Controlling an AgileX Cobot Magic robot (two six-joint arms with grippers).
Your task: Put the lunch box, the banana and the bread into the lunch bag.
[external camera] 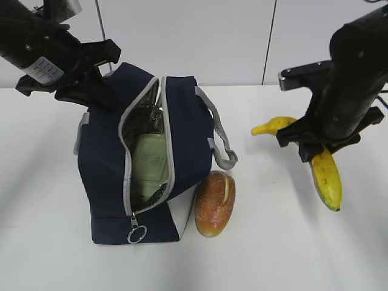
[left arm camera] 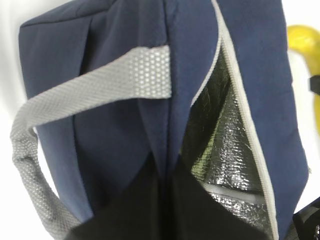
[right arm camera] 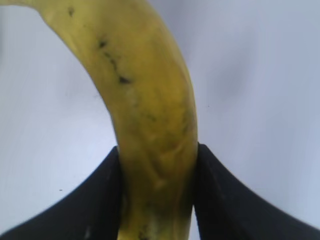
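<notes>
The navy lunch bag (external camera: 103, 182) stands left of centre with its zipper open and silver lining (left arm camera: 225, 125) showing. Inside it lies the lunch box (external camera: 148, 160), green lid up. The bread (external camera: 215, 203) lies on the table against the bag's front right corner. My left gripper (external camera: 100, 91) is shut on a fold of the bag's rim (left arm camera: 165, 172) at the back left. On the right, my right gripper (external camera: 315, 145) is shut on the middle of the banana (external camera: 326, 176), both fingers pressed to its sides (right arm camera: 157, 165). Whether the banana rests on the table I cannot tell.
A grey webbing handle (external camera: 221, 142) hangs off the bag's right side, and another loops past the left gripper (left arm camera: 30, 150). The zipper's ring pull (external camera: 137, 234) dangles at the bag's front bottom. The white table (external camera: 273, 242) runs back to a white wall.
</notes>
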